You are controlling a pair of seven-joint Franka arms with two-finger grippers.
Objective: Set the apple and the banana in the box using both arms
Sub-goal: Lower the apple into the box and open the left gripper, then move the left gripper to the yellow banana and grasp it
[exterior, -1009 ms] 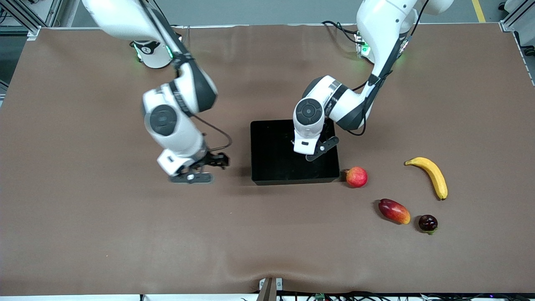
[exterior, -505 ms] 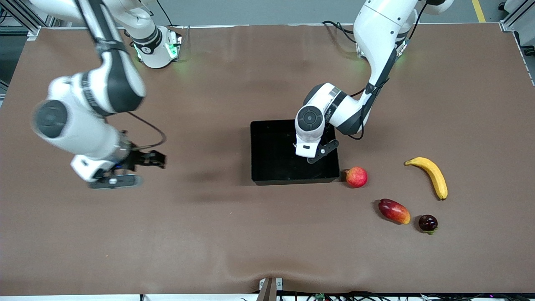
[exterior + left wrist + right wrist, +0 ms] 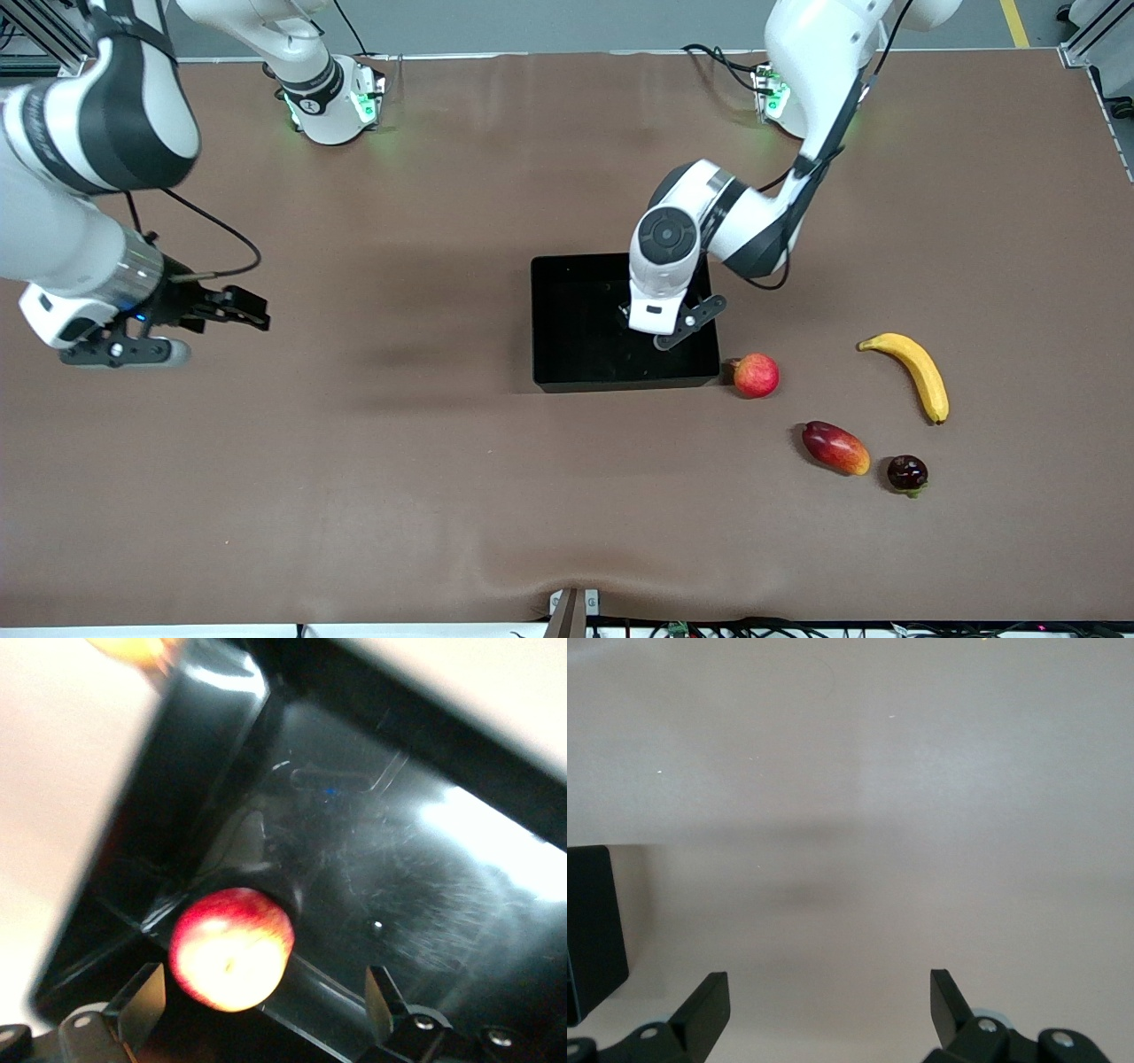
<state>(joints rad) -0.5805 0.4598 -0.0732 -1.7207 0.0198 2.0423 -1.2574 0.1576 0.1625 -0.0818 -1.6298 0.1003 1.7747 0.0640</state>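
The apple (image 3: 232,948), red with a pale yellow patch and a dimple, lies in the black box (image 3: 204,753) close to one wall. My left gripper (image 3: 261,988) is open right above it, fingers wide and not touching it. In the front view the left gripper (image 3: 671,332) hangs over the box (image 3: 620,383), near the corner farthest from the camera at the left arm's end, and hides the apple. The banana (image 3: 912,372) lies on the table toward the left arm's end. My right gripper (image 3: 177,332) is open and empty over bare table at the right arm's end (image 3: 828,992).
A round pinkish-red fruit with a nub (image 3: 756,375) sits on the table just beside the box's corner. A red-orange mango (image 3: 834,447) and a small dark fruit (image 3: 907,473) lie nearer the camera than the banana. The box's edge shows in the right wrist view (image 3: 594,921).
My right arm has swung from beside the box out to its own end of the table. The left gripper has stayed over the box, shifting only slightly.
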